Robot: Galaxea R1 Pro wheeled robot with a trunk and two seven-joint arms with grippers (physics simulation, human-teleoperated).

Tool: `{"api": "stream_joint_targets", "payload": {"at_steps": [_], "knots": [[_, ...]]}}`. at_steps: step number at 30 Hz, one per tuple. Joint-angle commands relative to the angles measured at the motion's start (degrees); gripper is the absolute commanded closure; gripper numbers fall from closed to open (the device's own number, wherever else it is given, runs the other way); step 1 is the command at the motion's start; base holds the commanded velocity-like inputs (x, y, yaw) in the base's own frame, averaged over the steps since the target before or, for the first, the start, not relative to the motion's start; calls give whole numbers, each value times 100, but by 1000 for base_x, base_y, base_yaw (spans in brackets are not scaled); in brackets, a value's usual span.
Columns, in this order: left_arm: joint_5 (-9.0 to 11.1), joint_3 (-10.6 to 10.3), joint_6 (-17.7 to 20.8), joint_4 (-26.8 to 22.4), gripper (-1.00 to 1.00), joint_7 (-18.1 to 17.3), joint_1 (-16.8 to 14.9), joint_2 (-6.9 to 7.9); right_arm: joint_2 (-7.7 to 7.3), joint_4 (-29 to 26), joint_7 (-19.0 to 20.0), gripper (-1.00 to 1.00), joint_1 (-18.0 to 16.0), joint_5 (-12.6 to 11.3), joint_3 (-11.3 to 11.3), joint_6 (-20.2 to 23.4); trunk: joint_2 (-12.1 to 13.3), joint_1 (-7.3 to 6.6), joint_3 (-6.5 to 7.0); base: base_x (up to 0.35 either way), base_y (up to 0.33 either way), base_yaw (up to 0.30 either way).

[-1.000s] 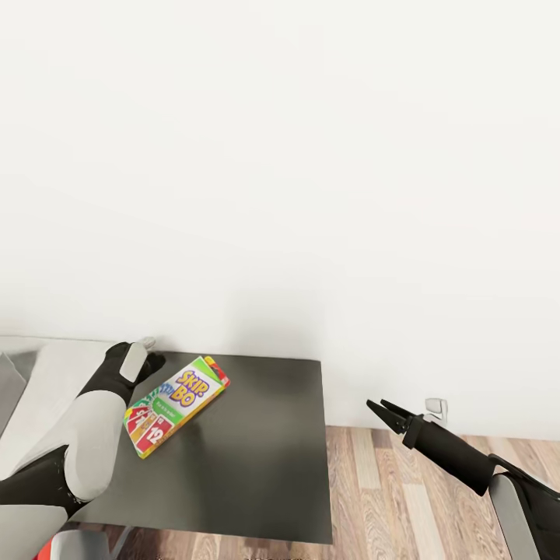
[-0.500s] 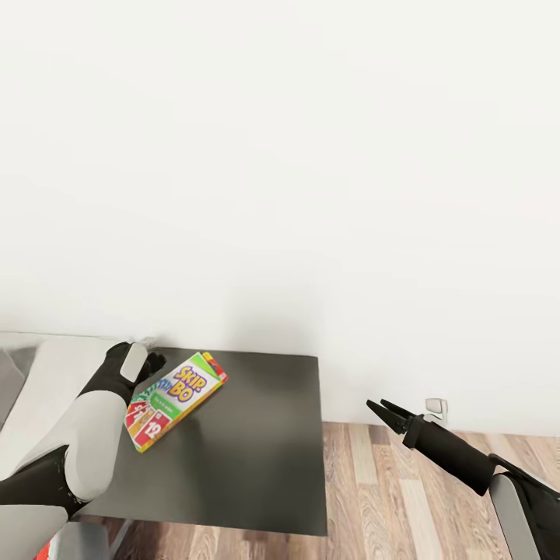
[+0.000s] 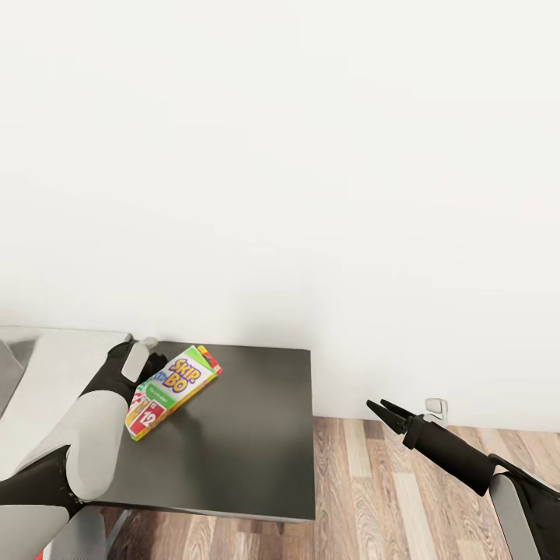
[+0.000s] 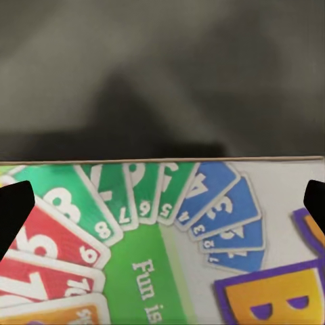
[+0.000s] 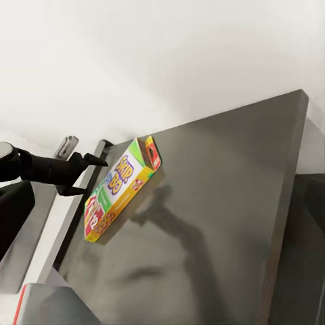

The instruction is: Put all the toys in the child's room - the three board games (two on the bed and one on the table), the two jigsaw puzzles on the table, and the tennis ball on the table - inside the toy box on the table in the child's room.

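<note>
glossy cardboard, the card game box (image 3: 173,383) sits tilted near the dark table's (image 3: 257,459) back left corner, the left gripper (image 5: 95,160) open at its long edge. light, stiff, likely slippery; grip across the narrow sides. right gripper (image 3: 379,409) hangs open beyond the table.

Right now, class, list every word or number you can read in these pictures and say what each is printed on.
"SKIP-BO": card game box.
"12": red card pictured on the box.
"Fun is": green band on the box; rest cut off.
"8", "7", "6", "5", "4", "3", "2": pictured cards.
</note>
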Motion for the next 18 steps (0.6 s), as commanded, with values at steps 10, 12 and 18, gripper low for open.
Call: {"api": "stream_joint_targets", "payload": {"at_steps": [10,12,18], "knots": [[61,0,12,-7,-100,43,-4,-7,-4,-1,9,-100,-4,-23,-4,36,-10,3,-9,-3,-3,0],[61,-2,12,-7,-100,43,-4,-9,-6,-1,11,-100,-4,-23,-4,36,-10,3,-9,0,0,0],[58,-4,9,-7,-100,41,-4,-5,-8,-1,13,-100,-4,-23,-4,36,-10,3,-9,3,0,0]]}}
